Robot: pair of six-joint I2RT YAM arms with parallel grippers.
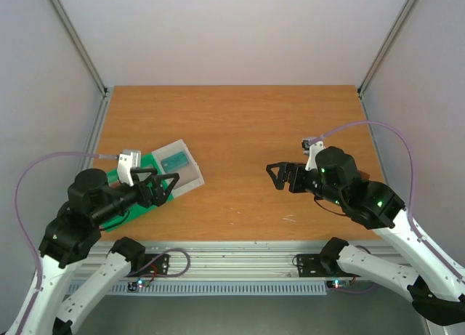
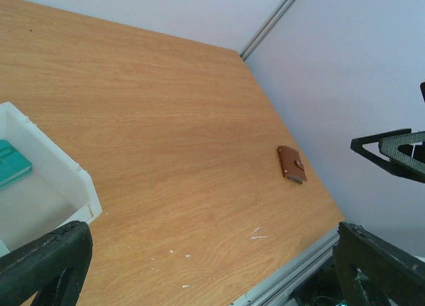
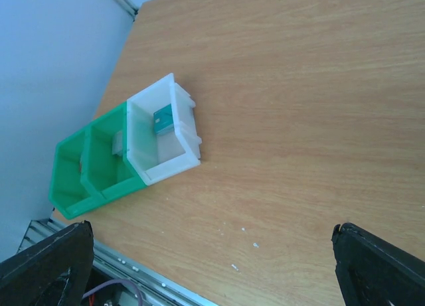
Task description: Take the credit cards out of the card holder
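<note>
Nothing of the task is judged done as yet; the holder (image 2: pixel 291 164) lies shut, brown side up, flat on the table (image 1: pixel 240 124); in the left wrist view it is seen at about 3 o'clock, just beside the table's right edge and not far from the near corner; in the overhead view only a bit of it is seen, and the rest is judged to be hidden under the right arm, at roughly 4 o'clock on the table; no cards are seen anywhere outside it, so they are taken to be inside.

The left end effector (image 1: pixel 168 190) is held with its fingers wide apart and nothing between them; it hangs at about 8 o'clock on the table, over the box (image 1: pixel 190 178) and the green tray (image 3: pixel 99 186), well apart from the holder; the right end effector (image 1: pixel 273 177) is likewise spread wide and empty, pointing toward the middle of the table; neither is touching the holder.

A teal item (image 3: pixel 163 118) lies in the box; what it is cannot be told.

Left to do, as judged: the holder is to be reached, gripped, opened, and each card drawn from its pocket
</note>
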